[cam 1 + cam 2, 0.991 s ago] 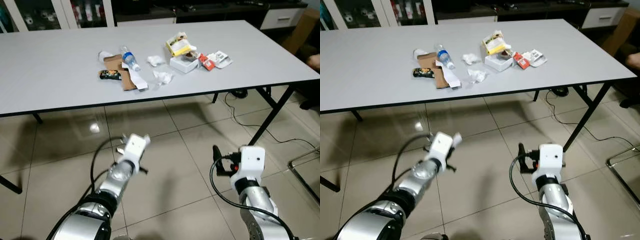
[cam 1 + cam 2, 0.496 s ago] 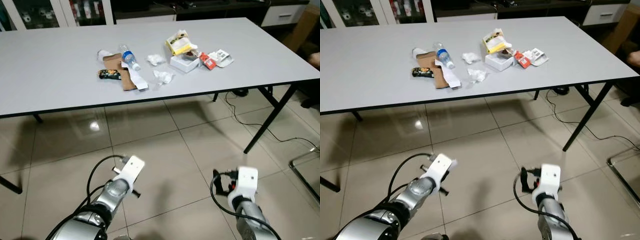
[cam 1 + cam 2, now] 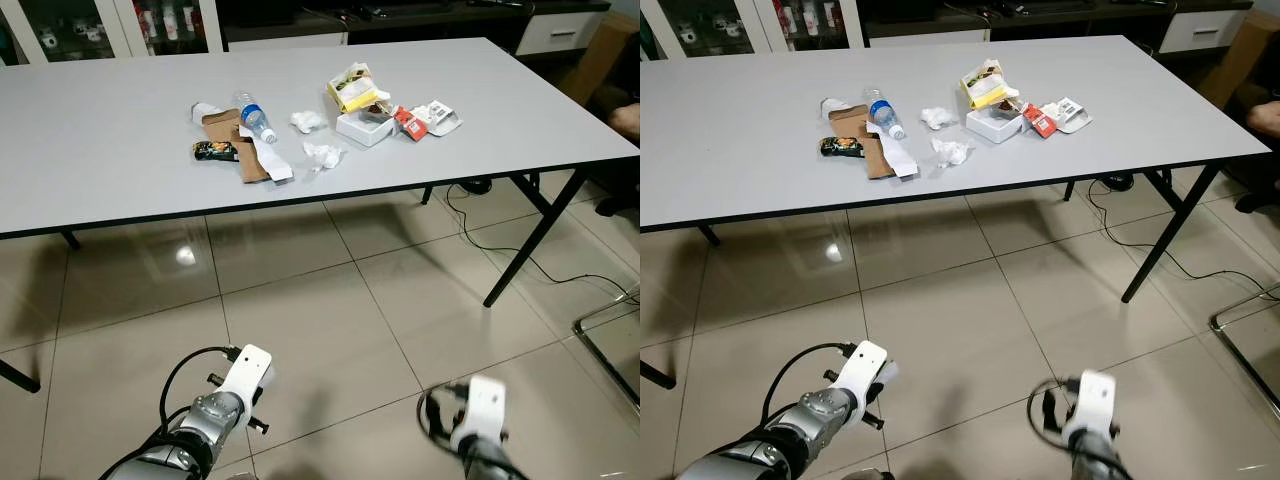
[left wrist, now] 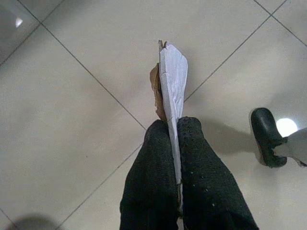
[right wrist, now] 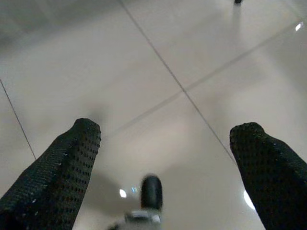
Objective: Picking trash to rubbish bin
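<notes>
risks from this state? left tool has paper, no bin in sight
1. The left tool pinches the paper by its flat sides; it may slip out while walking.
2. Both arms hang low over the floor, and the cable by the table legs is a trip hazard.

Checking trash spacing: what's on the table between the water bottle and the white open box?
Two crumpled tissues lie between water bottle and white box, seen in the left eye view.
</notes>
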### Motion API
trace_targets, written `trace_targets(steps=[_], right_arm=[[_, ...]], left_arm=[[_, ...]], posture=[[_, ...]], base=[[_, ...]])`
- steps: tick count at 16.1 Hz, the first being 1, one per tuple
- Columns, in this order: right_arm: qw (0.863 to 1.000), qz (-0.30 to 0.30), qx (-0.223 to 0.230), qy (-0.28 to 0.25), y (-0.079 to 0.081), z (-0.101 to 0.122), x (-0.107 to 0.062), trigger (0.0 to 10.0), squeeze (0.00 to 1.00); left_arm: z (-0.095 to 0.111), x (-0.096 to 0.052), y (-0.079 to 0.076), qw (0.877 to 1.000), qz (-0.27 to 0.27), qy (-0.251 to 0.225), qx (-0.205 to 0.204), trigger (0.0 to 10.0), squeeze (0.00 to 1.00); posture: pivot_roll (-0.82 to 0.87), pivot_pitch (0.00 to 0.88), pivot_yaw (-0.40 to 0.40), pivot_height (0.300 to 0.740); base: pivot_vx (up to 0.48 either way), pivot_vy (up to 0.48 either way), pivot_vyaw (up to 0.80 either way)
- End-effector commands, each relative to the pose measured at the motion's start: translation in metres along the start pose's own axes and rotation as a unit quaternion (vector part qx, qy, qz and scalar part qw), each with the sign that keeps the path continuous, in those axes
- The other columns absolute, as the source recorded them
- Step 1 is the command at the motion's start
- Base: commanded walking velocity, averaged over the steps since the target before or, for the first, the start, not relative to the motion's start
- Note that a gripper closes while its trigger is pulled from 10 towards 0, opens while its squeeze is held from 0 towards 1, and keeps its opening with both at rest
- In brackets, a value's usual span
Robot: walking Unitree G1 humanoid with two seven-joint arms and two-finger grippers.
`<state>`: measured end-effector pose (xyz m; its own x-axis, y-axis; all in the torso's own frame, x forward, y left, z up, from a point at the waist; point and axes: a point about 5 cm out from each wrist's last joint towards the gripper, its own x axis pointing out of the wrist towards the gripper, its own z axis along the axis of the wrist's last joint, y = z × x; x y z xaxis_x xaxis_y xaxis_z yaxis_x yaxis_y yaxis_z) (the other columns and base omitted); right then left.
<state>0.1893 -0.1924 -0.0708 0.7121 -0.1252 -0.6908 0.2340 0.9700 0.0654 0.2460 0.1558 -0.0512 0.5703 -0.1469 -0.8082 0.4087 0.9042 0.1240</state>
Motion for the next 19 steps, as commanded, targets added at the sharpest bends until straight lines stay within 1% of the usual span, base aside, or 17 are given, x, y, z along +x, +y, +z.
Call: trace_targets(steps=[1, 3, 5, 8, 12, 14, 15, 16, 17, 18, 19], right_arm=[[1.0, -0.006, -0.01, 0.012, -0.007, -0.008, -0.002, 10.0, 0.0], [1.0, -0.01, 0.0, 0.024, -0.012, -0.015, -0.004, 10.0, 0.0], [0.999, -0.012, 0.006, 0.036, -0.014, -0.021, -0.005, 10.0, 0.0], [0.998, -0.017, -0.004, 0.06, -0.016, -0.033, -0.009, 10.0, 0.0], [0.998, -0.01, -0.003, 0.062, -0.014, -0.035, -0.01, 10.0, 0.0], [0.998, -0.006, -0.007, 0.061, -0.013, -0.035, -0.01, 10.0, 0.0], [0.998, -0.005, -0.006, 0.06, -0.013, -0.036, -0.01, 10.0, 0.0], [0.998, -0.007, -0.005, 0.057, -0.014, -0.035, -0.01, 10.0, 0.0], [0.998, -0.007, -0.005, 0.057, -0.014, -0.035, -0.01, 10.0, 0.0], [0.998, -0.011, 0.0, 0.058, -0.015, -0.035, -0.01, 10.0, 0.0], [0.998, -0.012, 0.004, 0.057, -0.015, -0.034, -0.009, 10.0, 0.0]], left_arm=[[-0.008, -0.001, 0.004, 1.0, 0.007, 0.015, 0.005, 10.0, 0.0], [-0.011, -0.002, 0.009, 1.0, 0.02, 0.021, 0.011, 10.0, 0.0], [-0.016, -0.004, 0.015, 0.999, 0.032, 0.028, 0.019, 10.0, 0.0], [-0.022, -0.006, 0.024, 0.997, 0.058, 0.037, 0.031, 10.0, 0.0], [-0.019, -0.006, 0.024, 0.997, 0.068, 0.032, 0.02, 10.0, 0.0], [-0.024, -0.006, 0.023, 0.997, 0.072, 0.039, 0.0, 10.0, 0.0], [-0.027, -0.007, 0.022, 0.996, 0.075, 0.042, -0.021, 10.0, 0.0], [-0.029, -0.006, 0.02, 0.995, 0.072, 0.042, -0.054, 10.0, 0.0], [-0.029, -0.006, 0.02, 0.995, 0.072, 0.042, -0.054, 10.0, 0.0], [-0.029, -0.006, 0.018, 0.995, 0.07, 0.041, -0.063, 10.0, 0.0], [-0.028, -0.006, 0.018, 0.995, 0.069, 0.039, -0.059, 10.0, 0.0]], posture=[[0.06, 0.073, -0.039, 0.74], [0.06, 0.074, -0.042, 0.74], [0.07, 0.074, -0.043, 0.74], [0.09, 0.074, -0.054, 0.74], [0.12, 0.078, -0.067, 0.74], [0.12, 0.078, -0.07, 0.74], [0.12, 0.078, -0.07, 0.74], [0.13, 0.079, -0.063, 0.74], [0.13, 0.079, -0.063, 0.74], [0.14, 0.076, -0.066, 0.74], [0.14, 0.071, -0.066, 0.74]], base=[[0.0, 0.0, 0.0], [0.0, 0.0, 0.0], [0.0, 0.0, 0.0], [0.0, 0.0, 0.0], [0.0, 0.0, 0.0], [0.0, 0.0, 0.0], [0.0, 0.0, 0.0], [0.0, 0.0, 0.0], [0.0, 0.0, 0.0], [0.0, 0.0, 0.0], [0.0, 0.0, 0.0]])
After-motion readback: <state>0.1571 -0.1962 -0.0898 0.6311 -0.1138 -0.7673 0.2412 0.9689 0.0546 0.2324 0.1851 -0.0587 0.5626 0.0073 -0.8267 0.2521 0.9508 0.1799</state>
